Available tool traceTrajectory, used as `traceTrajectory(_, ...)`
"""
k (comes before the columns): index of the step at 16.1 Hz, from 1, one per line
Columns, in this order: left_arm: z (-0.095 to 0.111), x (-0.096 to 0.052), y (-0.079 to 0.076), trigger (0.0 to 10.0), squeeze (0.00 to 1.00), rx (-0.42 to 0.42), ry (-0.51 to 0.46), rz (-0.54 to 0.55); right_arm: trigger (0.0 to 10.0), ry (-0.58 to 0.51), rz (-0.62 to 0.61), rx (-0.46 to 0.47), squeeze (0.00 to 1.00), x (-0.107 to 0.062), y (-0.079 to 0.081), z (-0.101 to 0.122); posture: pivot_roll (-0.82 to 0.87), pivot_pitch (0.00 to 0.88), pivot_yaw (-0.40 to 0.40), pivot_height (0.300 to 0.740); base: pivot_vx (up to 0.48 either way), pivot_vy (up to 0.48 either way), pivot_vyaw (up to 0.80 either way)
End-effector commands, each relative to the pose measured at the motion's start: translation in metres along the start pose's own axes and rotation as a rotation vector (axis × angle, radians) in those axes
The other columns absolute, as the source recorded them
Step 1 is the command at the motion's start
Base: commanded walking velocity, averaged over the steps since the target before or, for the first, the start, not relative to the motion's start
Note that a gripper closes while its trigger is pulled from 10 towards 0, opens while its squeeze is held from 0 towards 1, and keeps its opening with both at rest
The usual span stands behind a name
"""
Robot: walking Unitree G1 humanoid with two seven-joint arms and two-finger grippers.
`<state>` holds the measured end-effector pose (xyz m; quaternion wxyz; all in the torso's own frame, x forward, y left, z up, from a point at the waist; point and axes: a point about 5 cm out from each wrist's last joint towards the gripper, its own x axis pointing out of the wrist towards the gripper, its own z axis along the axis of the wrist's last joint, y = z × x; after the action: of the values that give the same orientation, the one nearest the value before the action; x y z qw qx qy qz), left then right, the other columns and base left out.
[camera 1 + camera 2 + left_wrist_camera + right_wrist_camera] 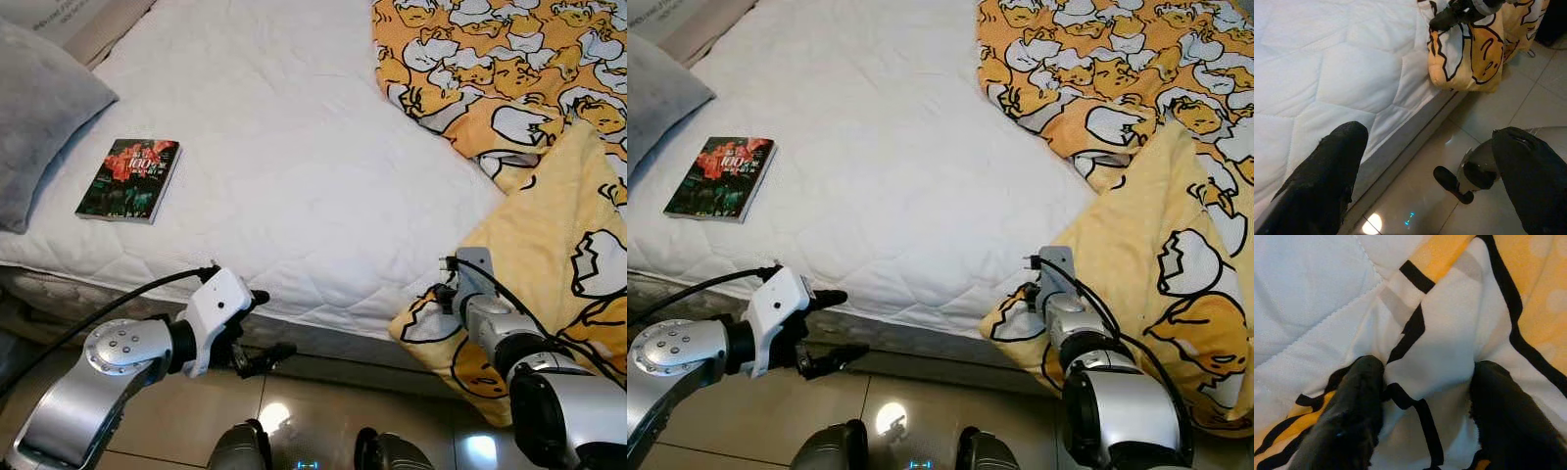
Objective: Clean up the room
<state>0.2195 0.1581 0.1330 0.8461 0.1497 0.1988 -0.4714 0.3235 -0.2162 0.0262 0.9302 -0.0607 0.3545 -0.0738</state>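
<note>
From the left eye view: the yellow cartoon blanket (549, 255) spills off the mattress (294, 166) edge, and the right gripper (446, 294) is right at its drooping corner; the book (129, 179) lies well off beyond the left gripper (263, 331), up on the quilted top near the grey pillow (39, 117); the left gripper is held higher than the bed edge, over the tiled floor (323, 401).

Right eye view, same story: the blanket corner is directly ahead of the right arm's jaws, its fold running away from them up the bed side; the right arm is plainly the nearer one; the left is well apart from the cloth.

Left wrist view: the two black fingers (1327, 181) stand wide apart with nothing between them; mattress edge on one side of the gap, floor on the other; the blanket corner sits far ahead across the gap.

Right wrist view: here's the key one; fingers (1352, 411) spread, with a ridge of white and black-lined cloth bunched between them and touching the pads; not pinched yet, I'd judge; a squeeze straight across that ridge looks like the next call.
</note>
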Motion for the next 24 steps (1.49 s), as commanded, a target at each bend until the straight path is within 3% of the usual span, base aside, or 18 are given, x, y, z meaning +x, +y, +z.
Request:
traceTrajectory(1,0.0,0.0,-0.004,10.0,0.0,0.002,0.007,-0.018,0.0,0.037,-0.006,-0.009,0.0,0.0,-0.004,-0.011,0.2,0.179,-0.012,0.74,0.0,0.0,0.0)
traceTrajectory(10,-0.006,0.003,0.009,10.0,0.0,-0.059,-0.003,0.039,0.0,0.031,0.028,0.021,0.0,0.0,-0.007,-0.018,0.12,0.089,0.012,0.74,0.0,0.0,0.0)
traceTrajectory(17,-0.009,0.017,0.015,10.0,0.0,-0.066,-0.021,0.071,0.0,-0.008,0.441,-0.068,0.0,-0.006,0.012,-0.031,0.07,0.037,0.002,0.74,0.0,0.0,0.0)
traceTrajectory(18,-0.009,0.017,0.016,10.0,0.0,-0.065,-0.026,0.07,0.0,0.009,0.641,-0.151,0.0,-0.012,0.02,-0.042,0.07,0.039,0.004,0.74,0.0,0.0,0.0)
traceTrajectory(19,-0.01,0.017,0.016,10.0,0.0,-0.062,-0.023,0.063,0.0,0.114,0.891,-0.254,0.0,-0.023,0.028,-0.068,0.07,0.043,0.004,0.74,0.0,0.0,0.0)
traceTrajectory(21,-0.01,0.017,0.016,10.0,0.0,-0.061,-0.022,0.054,0.0,0.273,1.096,-0.388,0.0,-0.037,0.032,-0.1,0.07,0.052,0.005,0.74,0.0,0.0,0.0)
traceTrajectory(22,-0.01,0.017,0.015,10.0,0.0,-0.062,-0.023,0.041,0.0,0.37,1.155,-0.496,0.0,-0.043,0.029,-0.118,0.07,0.052,0.005,0.74,0.0,0.0,0.0)
traceTrajectory(23,-0.011,0.017,0.012,10.0,0.0,-0.065,-0.017,0.023,0.0,0.452,1.116,-0.598,0.0,-0.046,0.024,-0.139,0.07,0.051,0.006,0.74,0.0,0.0,0.0)
traceTrajectory(24,-0.012,0.017,0.011,10.0,0.0,-0.065,-0.014,0.016,0.0,0.456,1.082,-0.612,0.0,-0.046,0.023,-0.143,0.07,0.051,0.006,0.74,0.0,0.0,0.0)
